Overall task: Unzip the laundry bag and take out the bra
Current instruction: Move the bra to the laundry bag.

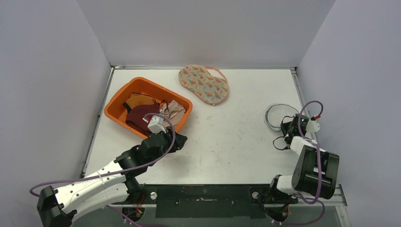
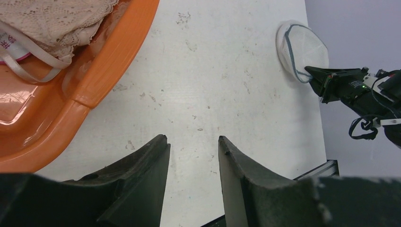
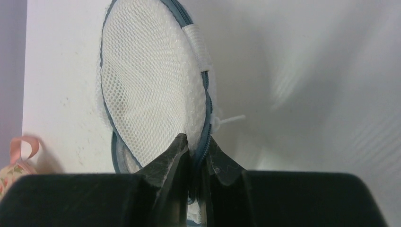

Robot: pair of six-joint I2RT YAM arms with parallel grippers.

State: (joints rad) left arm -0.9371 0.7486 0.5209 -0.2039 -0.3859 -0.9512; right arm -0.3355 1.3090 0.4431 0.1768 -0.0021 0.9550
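Observation:
The white mesh laundry bag [image 1: 275, 116] with a blue zipper lies at the right of the table. It fills the right wrist view [image 3: 151, 94] and shows small in the left wrist view [image 2: 302, 45]. My right gripper [image 3: 196, 142] is shut on the bag's zippered rim, at the bag's near side [image 1: 286, 125]. No bra shows through the mesh. A floral bra [image 1: 204, 84] with a pink strap lies flat at the back middle. My left gripper [image 2: 193, 138] is open and empty well above the table, beside the orange basin's near corner [image 1: 179, 140].
An orange basin [image 1: 118, 101] at the left holds maroon, orange and beige lace bras [image 1: 172, 111]; its rim shows in the left wrist view [image 2: 108, 61]. Walls close the table on three sides. Bare table lies between the arms.

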